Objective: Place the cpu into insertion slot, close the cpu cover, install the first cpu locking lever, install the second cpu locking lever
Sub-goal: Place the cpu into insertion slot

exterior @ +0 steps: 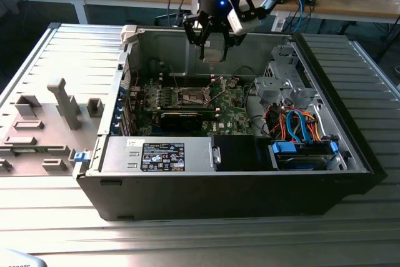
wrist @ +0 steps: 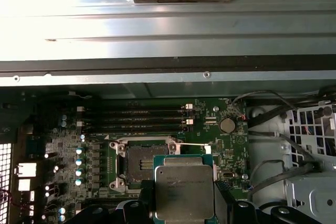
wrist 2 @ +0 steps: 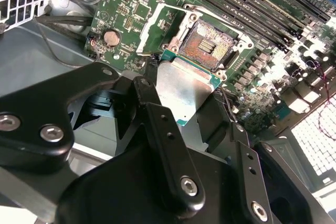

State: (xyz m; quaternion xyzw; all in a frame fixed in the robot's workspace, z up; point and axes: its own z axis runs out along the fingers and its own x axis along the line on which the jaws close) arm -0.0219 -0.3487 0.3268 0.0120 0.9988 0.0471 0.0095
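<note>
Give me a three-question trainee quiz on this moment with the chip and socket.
1. True or false: the gripper is shut on the chip.
2. The socket is: A) empty, B) holding a chip, C) hidden under a closed cover.
3. Fill in: the chip hangs ___ the green board, not yet seated.
Key: 1 true; 2 A; 3 above.
</note>
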